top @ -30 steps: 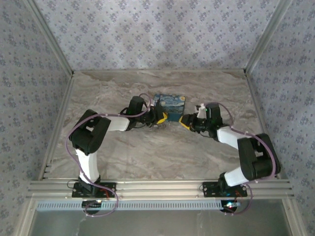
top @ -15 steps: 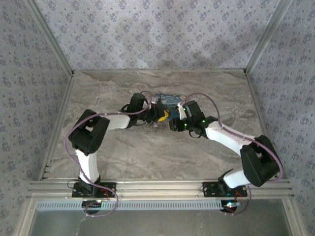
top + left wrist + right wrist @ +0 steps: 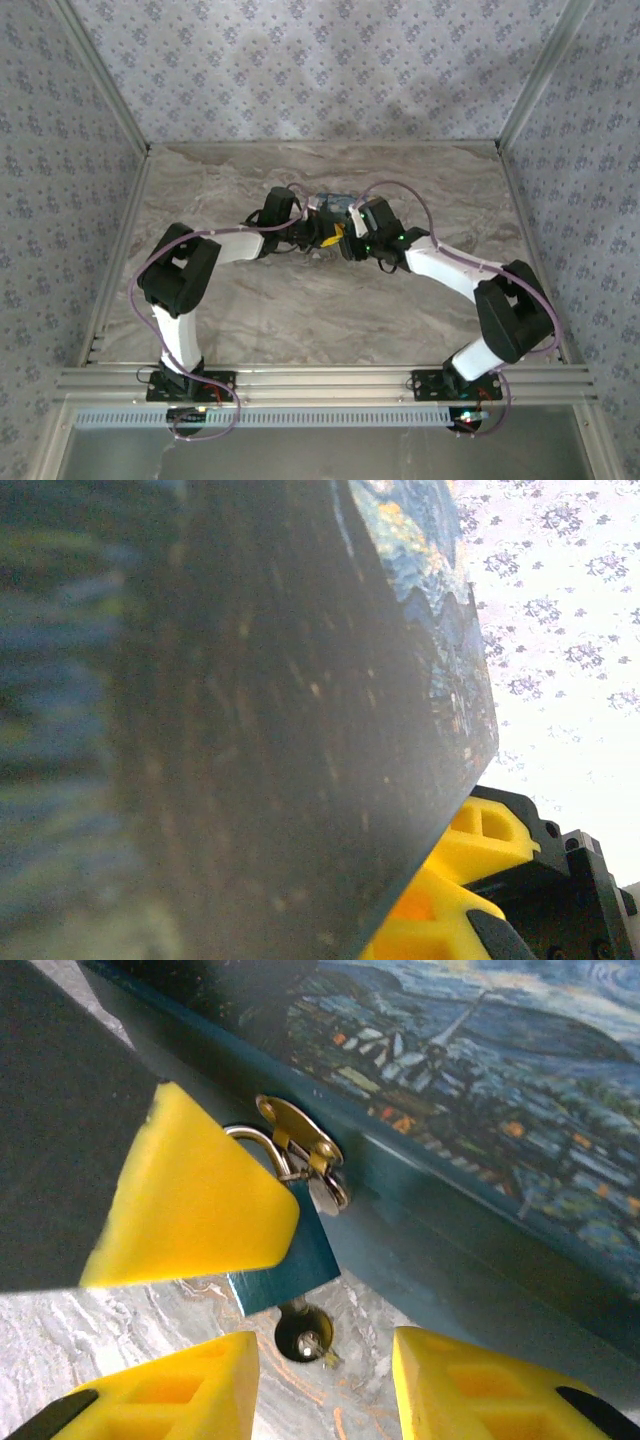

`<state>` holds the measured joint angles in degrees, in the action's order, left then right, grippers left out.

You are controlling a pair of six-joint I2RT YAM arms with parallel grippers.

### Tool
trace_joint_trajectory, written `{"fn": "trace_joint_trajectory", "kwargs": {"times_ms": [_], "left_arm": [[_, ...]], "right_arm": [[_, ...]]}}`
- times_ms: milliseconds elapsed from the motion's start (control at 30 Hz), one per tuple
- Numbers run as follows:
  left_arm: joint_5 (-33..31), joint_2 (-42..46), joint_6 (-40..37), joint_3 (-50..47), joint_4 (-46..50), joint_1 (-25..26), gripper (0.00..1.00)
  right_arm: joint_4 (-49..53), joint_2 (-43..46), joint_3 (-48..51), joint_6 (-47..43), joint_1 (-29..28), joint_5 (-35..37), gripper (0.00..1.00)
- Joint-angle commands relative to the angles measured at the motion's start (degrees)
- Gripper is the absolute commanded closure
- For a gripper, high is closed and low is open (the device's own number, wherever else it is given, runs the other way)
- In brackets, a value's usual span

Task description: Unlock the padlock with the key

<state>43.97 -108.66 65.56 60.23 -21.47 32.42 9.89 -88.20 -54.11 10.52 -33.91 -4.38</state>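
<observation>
Teal-blue and small, the padlock [image 3: 290,1265] hangs by its silvery shackle from a brass-coloured hasp [image 3: 296,1132] on the front wall of a blue box [image 3: 560,1090] whose lid is printed with a swirling night-sky painting. In the top view this box [image 3: 335,201] stands on the marble table [image 3: 300,300] toward the back, and both arms reach in to meet at its near side. A silvery key [image 3: 304,1336] sticks out of the padlock's lower end, its round head pointing down toward the marble. The left gripper [image 3: 318,232] is closed on the padlock's body: one of its yellow fingers [image 3: 190,1200] lies across the upper left of the teal face, and the other finger is hidden behind. The right gripper [image 3: 325,1380] sits just below the key with its yellow fingers partly spread, one on each side. The key's head is near the gap between them, and neither finger touches it. From the left wrist, the box's painted lid looms close and blurred, much of it a dark part of the painting.
</observation>
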Motion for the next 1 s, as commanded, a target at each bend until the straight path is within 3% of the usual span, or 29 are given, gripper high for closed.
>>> {"fn": "trace_joint_trajectory", "kwargs": {"times_ms": [0,367,533,600,967], "left_arm": [[2.4,3.2,-0.4,2.0,-0.6,0.4,1.0],[3.4,3.1,-0.2,2.4,-0.1,0.4,1.0],[3.6,2.6,-0.6,2.5,0.2,0.5,1.0],[3.5,2.5,-0.9,2.5,0.5,0.5,1.0],[1.5,3.3,-7.0,3.1,7.3,0.9,1.0]], "right_arm": [[1.9,-1.8,-2.8,-2.2,-1.0,3.4,0.58],[3.9,-4.5,-6.2,-4.4,-4.1,10.0,0.64],[5.0,-4.9,-6.7,-4.8,-4.5,9.7,0.92],[5.0,-4.9,-6.4,-4.9,-4.2,8.3,1.0],[0.4,-4.1,-1.3,-0.5,-0.1,-9.3,1.0]]}}
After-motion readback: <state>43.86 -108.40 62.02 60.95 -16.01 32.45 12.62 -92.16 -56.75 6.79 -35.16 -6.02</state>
